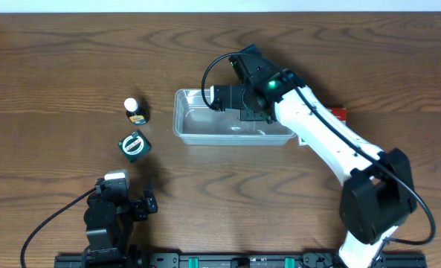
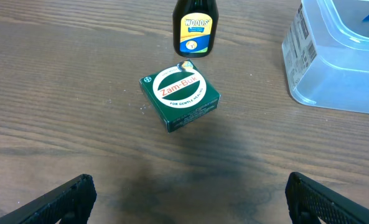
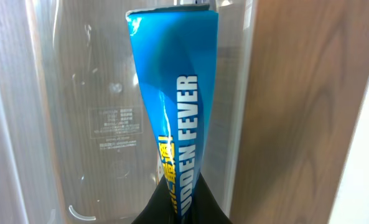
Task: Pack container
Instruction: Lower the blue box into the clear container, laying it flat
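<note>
Wood-grain table (image 1: 56,89) fills all views; my right arm (image 1: 332,141), white with black joints, runs from lower right of the overhead frame up to centre, wrist over the container.

Container (image 1: 205,135): clear plastic tub, centre of the overhead frame, long axis left-right; in the left wrist view its end wall sits upper right and carries a barcode label (image 2: 295,34).

My left arm (image 1: 105,219) is parked at lower left of the overhead frame; left gripper (image 2: 193,202) spread wide, nothing between the fingers (image 2: 60,202), which are well above bare table.

Right gripper (image 3: 179,204) is clamped on a blue soft packet with "SUDDEN FEVER" printed along it; packet is pinched narrow at my fingers and wider at the far end; it sits inside the tub's outline with clear floor behind it; can't tell if it touches the floor.

Green Zam-Buk box (image 2: 180,98): flat on the table, left of the tub, well apart from it, rotated corner-on.

Woods bottle (image 2: 195,28): dark, yellow label, upright, just beyond the Zam-Buk box, close to it.

Small red item (image 1: 340,113) at the tub's right end, mostly hidden by my arm; can't identify.
</note>
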Tool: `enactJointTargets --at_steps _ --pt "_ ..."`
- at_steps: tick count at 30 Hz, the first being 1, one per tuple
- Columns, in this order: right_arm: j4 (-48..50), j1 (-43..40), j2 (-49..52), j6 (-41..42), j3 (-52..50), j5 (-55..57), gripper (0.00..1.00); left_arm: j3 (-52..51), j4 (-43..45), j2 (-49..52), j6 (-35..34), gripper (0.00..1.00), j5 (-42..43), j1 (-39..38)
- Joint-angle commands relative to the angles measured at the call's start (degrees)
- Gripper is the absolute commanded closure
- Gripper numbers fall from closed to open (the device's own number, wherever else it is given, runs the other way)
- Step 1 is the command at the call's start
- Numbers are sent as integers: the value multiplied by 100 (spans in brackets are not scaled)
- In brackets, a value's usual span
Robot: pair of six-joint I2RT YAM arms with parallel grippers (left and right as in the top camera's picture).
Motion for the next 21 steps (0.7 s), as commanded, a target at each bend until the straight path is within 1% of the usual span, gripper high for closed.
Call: enactJointTargets --at_steps 1,4,8,13,14,16,19,21 --pt "20 33 105 116 -37 376 97 11 0 -15 13 2 42 -9" --pt "15 33 125 138 -37 446 97 11 0 -15 13 2 42 -9" --pt "20 33 125 267 -37 424 94 11 0 -15 13 2 42 -9" --pt "28 31 136 640 -39 396 91 11 0 -15 13 2 42 -9" --pt "39 31 136 706 -39 369 90 11 0 -15 13 2 42 -9" --pt "44 33 136 756 -39 339 81 11 0 -15 13 2 42 -9" --pt "48 33 136 754 -39 439 76 11 0 -15 13 2 42 -9" --pt "44 33 136 756 -39 621 80 11 0 -15 13 2 42 -9"
